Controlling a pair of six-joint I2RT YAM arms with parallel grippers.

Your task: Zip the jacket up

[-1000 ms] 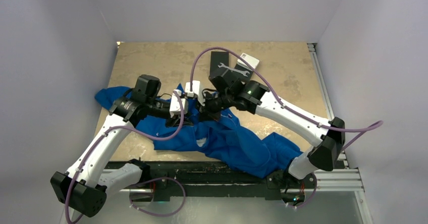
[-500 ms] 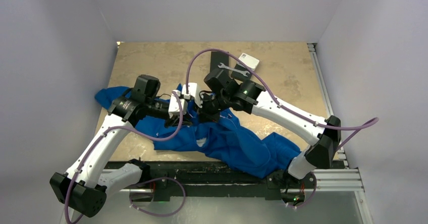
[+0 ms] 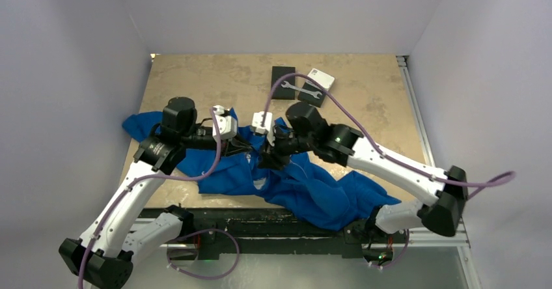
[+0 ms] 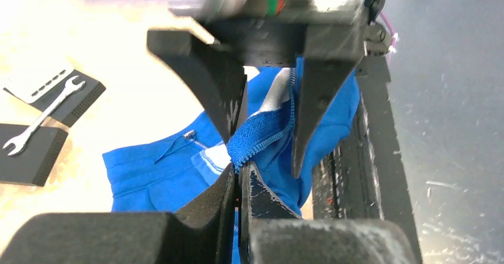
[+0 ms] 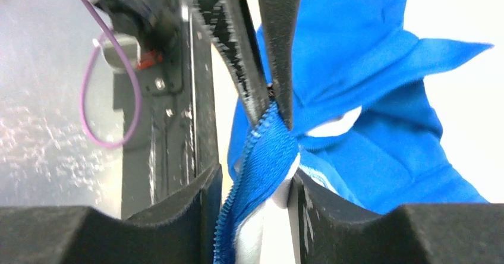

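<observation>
The royal-blue jacket [image 3: 306, 185] lies crumpled along the table's near edge, its white lining showing in places. My left gripper [image 3: 246, 147] and right gripper [image 3: 268, 153] meet tip to tip over its middle. In the left wrist view my left gripper [image 4: 241, 172] is shut on the toothed zipper edge [image 4: 261, 136] of the jacket [image 4: 160, 181]. In the right wrist view my right gripper [image 5: 252, 184] is open, and the same blue zipper strip [image 5: 261, 151] with white lining runs between its fingers. A small silvery zipper pull [image 4: 189, 135] lies on the fabric to the left.
At the back of the table stand a black block [image 3: 283, 81], a wrench [image 3: 304, 92] and a white box [image 3: 321, 78]. The wrench [image 4: 38, 115] also shows in the left wrist view. A black rail [image 3: 260, 220] runs along the near edge, and the jacket hangs over it.
My left gripper has closed onto the zipper edge. My right gripper has opened around the strip. Both arms have shifted, the right one nearer and to the right.
</observation>
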